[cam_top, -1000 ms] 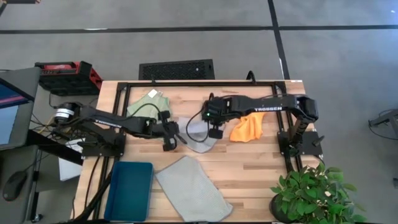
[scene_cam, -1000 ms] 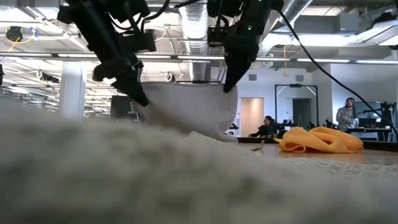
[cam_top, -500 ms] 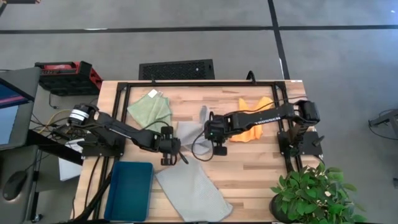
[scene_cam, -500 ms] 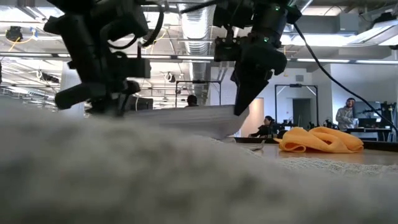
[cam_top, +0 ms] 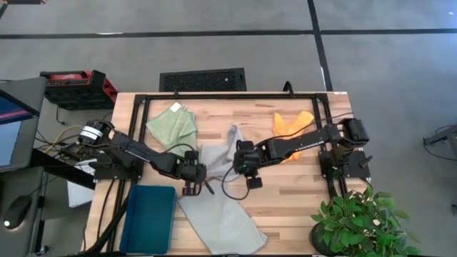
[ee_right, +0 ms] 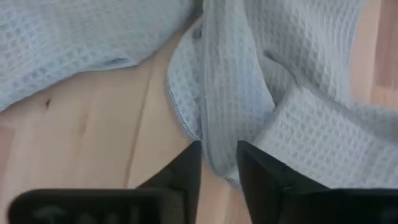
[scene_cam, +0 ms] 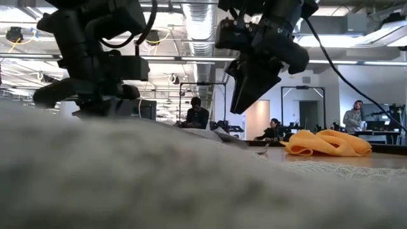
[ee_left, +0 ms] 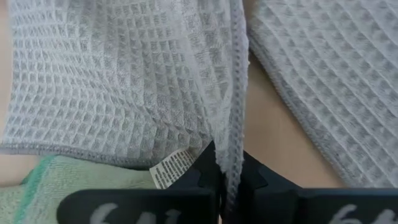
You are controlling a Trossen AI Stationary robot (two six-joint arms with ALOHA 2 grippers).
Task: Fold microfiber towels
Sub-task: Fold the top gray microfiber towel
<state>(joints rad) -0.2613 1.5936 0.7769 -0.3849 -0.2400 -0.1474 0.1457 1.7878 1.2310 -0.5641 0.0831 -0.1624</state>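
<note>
1. Overhead, wooden desk [cam_top: 300, 207] with two dark arms reaching toward the middle from either side.
2. Left tool [cam_top: 193, 187] low over the desk centre, clamped tight on the edge of a grey towel [cam_top: 214, 158]; hem pinched between the dark fingers [ee_left: 202, 174] in the left wrist view.
3. Right tool [cam_top: 251, 178] just beside the same grey towel's other edge, fingers [ee_right: 186, 168] parted a little and empty, with the cloth lying below them.
4. Grey towel bunched between the two tools, stretching up toward the desk's far side.
5. Second grey towel [cam_top: 223, 220] spread flat at the near edge, just below both tools, apart from the first by a strip of bare wood in the left wrist view.
6. Green towel [cam_top: 172, 126] folded at the far left of the desk, white tag [cam_top: 176, 108] at its upper corner.
7. Orange towel [cam_top: 293, 126] crumpled at the far right, partly under the right arm; also lying in a heap at the right of the low view [scene_cam: 327, 143].
8. Teal bin [cam_top: 148, 214] at the near left corner, beside the flat grey towel.
9. Potted plant [cam_top: 357, 221] at the near right corner.
10. People standing in the room beyond, in the low view.
</note>
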